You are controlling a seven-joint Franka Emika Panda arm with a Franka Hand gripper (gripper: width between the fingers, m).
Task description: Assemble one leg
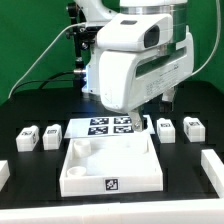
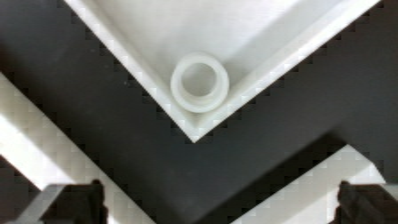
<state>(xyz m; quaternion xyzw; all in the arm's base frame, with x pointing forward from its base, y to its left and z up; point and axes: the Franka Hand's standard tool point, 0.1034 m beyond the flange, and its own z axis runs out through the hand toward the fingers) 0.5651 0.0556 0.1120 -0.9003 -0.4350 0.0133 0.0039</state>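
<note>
Item 1: leg nearest gripper (image 1: pixel 166 129). Small white tagged block, lies on black table (image 1: pixel 40 112), just beside far corner of tray panel (image 1: pixel 85 180), exterior view's right.
Item 2: like blocks. Second leg (image 1: pixel 193 127) further right; third leg (image 1: pixel 50 133) and fourth leg (image 1: pixel 27 137) on exterior view's left.
Item 3: gripper (image 2: pixel 217 208). You see jaws apart, clamped on nothing, above panel corner; your wrist view shows round socket (image 2: pixel 198 82) beneath.
Item 4: marker board (image 1: pixel 95 125). Lies flat behind panel.

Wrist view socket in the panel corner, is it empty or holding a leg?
Empty. The socket shows only a bare white ring with nothing standing inside it.
</note>
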